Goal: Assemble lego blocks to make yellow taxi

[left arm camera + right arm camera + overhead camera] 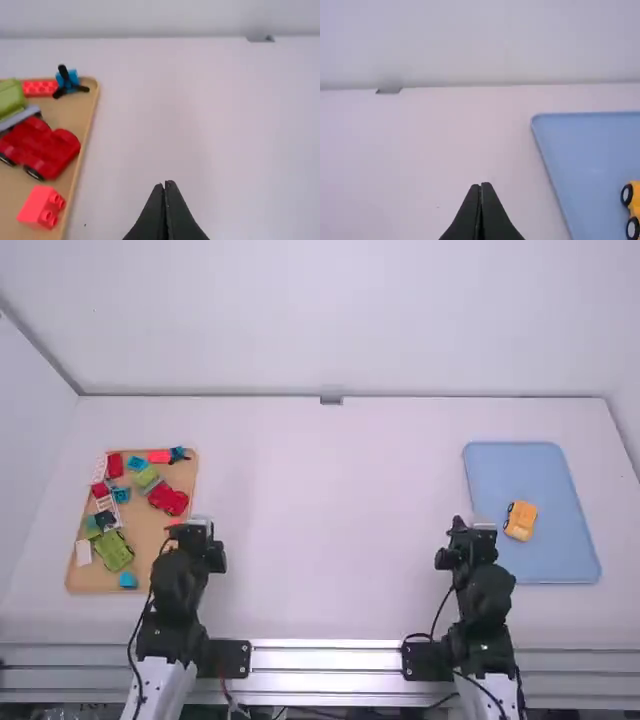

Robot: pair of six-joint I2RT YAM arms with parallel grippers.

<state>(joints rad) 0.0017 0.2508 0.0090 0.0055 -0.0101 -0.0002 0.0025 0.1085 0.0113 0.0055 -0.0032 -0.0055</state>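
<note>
the yellow car (520,521) sits in the blue tray (545,565), to the right of the right gripper (481,186), the nearer tool. right fingers: closed together, empty. the car's long axis appears to run roughly away from the arm bases, as far as the high view allows. a grasp would require opening and a rightward shift. left gripper (164,183): closed, empty.

A plain white wall (330,320) stands behind the white tabletop (340,500), with another pale wall (28,420) along its left side. A small grey fitting (331,400) sits midway along the far edge; silvery metal rails (325,658) run along the near edge. The light is soft.
</note>
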